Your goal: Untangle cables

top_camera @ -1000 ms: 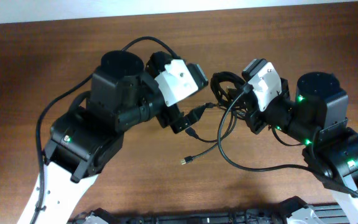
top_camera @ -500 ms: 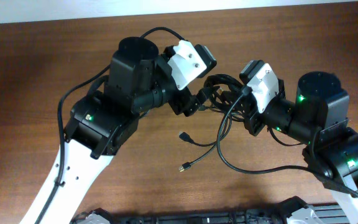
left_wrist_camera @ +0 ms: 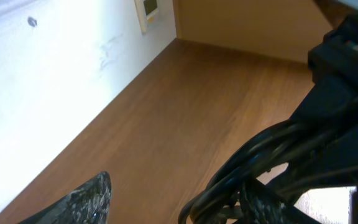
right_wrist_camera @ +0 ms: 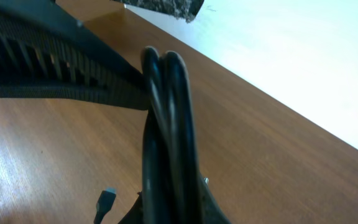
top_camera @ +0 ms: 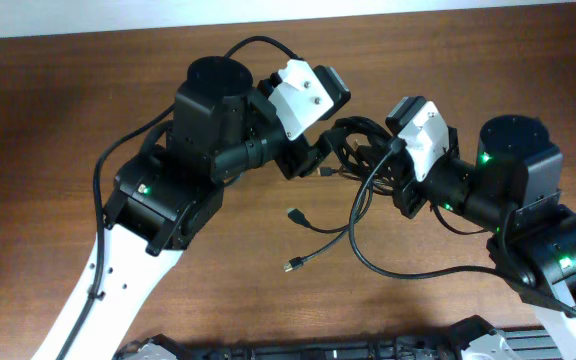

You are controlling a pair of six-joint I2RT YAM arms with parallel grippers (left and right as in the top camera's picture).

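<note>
Between my two arms, over the middle of the counter (top_camera: 58, 110), the cables (top_camera: 351, 140) sit in a knotted bunch. My right pincer (top_camera: 386, 168) is clenched on that bunch, and two plug ends (top_camera: 294, 214) trail loose on the wood below. My left pincer (top_camera: 320, 160) is released, its jaws apart right beside the knot. I judge this the picking-apart step. Next I must catch one single strand, not the whole clump, and draw it away.
</note>
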